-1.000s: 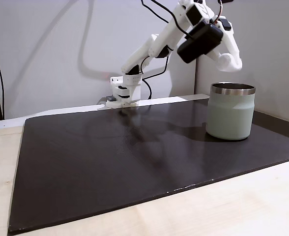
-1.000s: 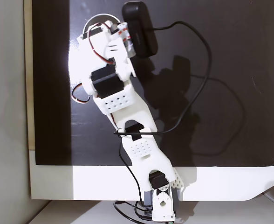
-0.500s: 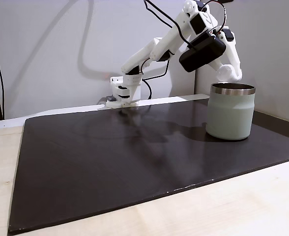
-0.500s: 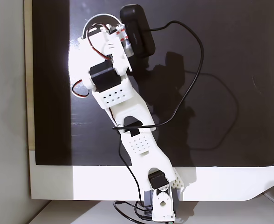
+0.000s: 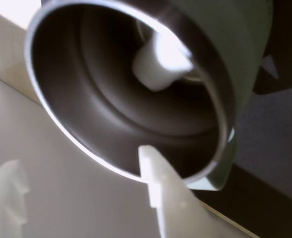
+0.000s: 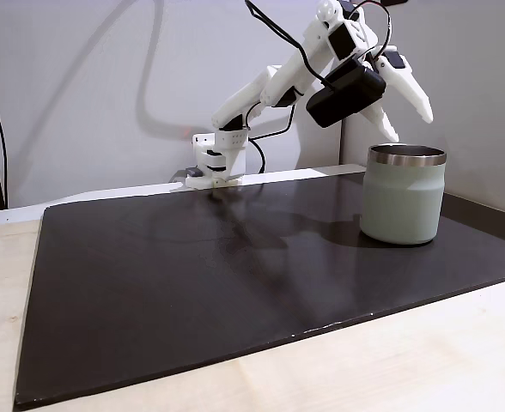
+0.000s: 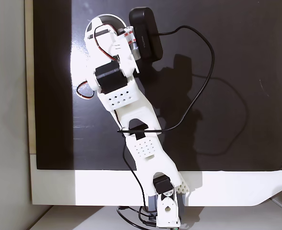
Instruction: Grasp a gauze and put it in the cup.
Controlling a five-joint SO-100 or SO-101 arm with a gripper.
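Gauze (image 5: 161, 67) lies blurred inside cup (image 5: 245, 54).

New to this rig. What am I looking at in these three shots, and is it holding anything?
A small white robot arm with a two-finger gripper, bolted at the edge of a dark mat. One fixed view looks from the table's side, another from straight above; the wrist view rides on the arm. On the mat stands a pale green cup with a steel rim. The wrist view looks down into it: a white gauze roll lies inside. The jaws are spread above the cup, holding nothing.
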